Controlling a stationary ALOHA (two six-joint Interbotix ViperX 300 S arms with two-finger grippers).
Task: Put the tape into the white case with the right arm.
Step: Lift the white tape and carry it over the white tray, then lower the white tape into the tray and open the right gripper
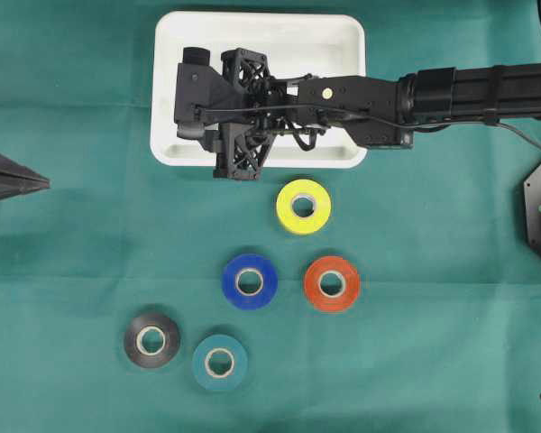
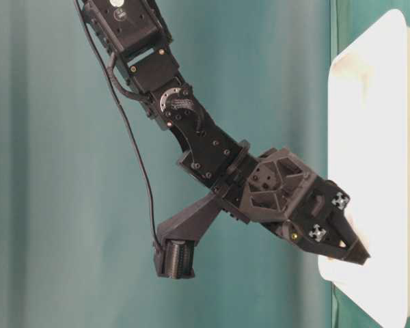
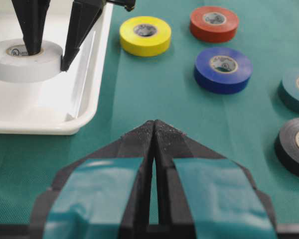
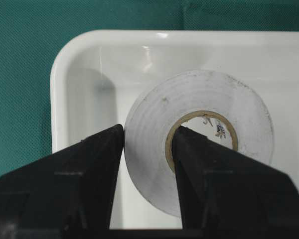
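Green cloth (image 1: pixel 433 361), five tape rolls (image 1: pixel 249 280) — white case (image 1: pixel 343 27) nearby

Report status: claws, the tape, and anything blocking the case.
Right claw shut on white tape roll, one finger through its core, over the white case. Left claw shut, parked clear. Nothing blocking; five rolls on cloth.

The right arm (image 1: pixel 460 90) is matte black, with a thin black cable, small screws and a lattice-framed wrist. Its fingers (image 4: pixel 74 189) are pointed black wedges. The left gripper (image 3: pixel 153 144) carries teal tape patches behind its jaws.
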